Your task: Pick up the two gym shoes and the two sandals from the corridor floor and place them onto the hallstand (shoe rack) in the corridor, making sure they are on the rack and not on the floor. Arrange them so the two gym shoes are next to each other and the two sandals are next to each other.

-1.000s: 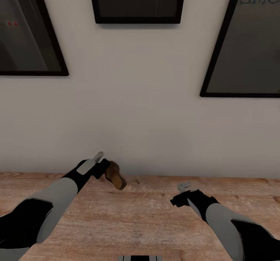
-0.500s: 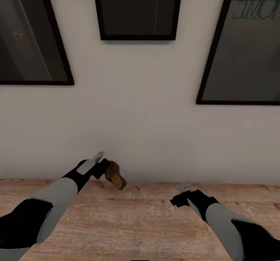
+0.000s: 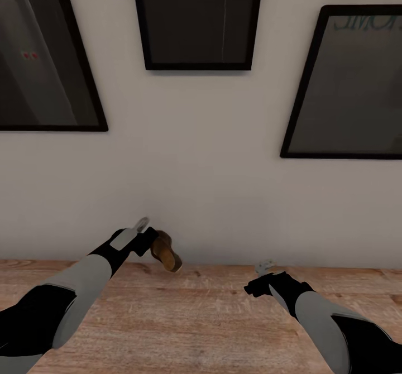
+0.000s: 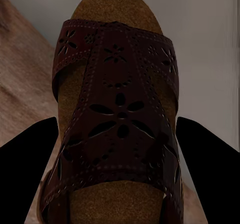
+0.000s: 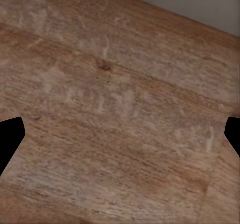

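Sandal is clamped in left hand, held above floor near wall. Right hand is spread apart over bare floor, nothing held.

A brown sandal with a dark perforated strap and tan insole hangs above the wood-plank corridor floor.
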Tool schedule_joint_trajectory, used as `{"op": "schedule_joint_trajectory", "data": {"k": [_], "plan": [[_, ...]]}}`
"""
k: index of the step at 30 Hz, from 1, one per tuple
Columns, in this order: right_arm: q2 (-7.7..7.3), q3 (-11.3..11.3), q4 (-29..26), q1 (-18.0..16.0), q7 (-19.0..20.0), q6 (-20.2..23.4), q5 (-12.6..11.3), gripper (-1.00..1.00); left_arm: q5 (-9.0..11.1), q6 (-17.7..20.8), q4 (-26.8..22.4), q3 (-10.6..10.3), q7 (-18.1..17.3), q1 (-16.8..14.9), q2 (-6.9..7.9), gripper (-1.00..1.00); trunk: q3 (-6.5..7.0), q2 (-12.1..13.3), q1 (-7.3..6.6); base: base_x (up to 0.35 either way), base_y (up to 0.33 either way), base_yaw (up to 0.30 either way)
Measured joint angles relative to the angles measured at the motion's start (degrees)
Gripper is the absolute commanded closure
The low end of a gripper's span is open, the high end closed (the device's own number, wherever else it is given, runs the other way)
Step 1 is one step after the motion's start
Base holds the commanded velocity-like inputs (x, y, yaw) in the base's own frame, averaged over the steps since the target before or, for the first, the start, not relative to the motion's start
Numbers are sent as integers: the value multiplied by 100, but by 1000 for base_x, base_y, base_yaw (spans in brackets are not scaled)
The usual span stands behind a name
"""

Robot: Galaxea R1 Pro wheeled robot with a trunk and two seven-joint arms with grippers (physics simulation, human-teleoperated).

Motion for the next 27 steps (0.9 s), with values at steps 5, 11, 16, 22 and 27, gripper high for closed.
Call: {"op": "schedule_joint_trajectory", "data": {"k": [5, 11, 16, 22, 27], "plan": [[4, 0, 1, 0, 0, -1, 0, -100, -1, 0, 0, 0, 0, 0, 0, 100, 51, 201, -110, 0, 0, 0], [4, 0, 1, 0, 0, 3, 0, -100, 0, 0, 0, -1, 0, 0, 0, 100, 138, 441, -242, 0, 0, 0], [1, 0, -4, 0, -1, -2, 0, -100, 0, 0, 0, -1, 0, -1, 0, 100, 225, 642, -352, 0, 0, 0], [21, 0, -7, 0, -4, -3, 0, -100, 4, 0, 1, 1, 0, 0, 0, 100, 332, 882, -483, 0, 0, 0], [31, 0, -7, 0, -4, -3, 0, -100, 4, 0, 3, 1, 0, 1, 0, 100, 422, 1083, -593, 0, 0, 0]]}}
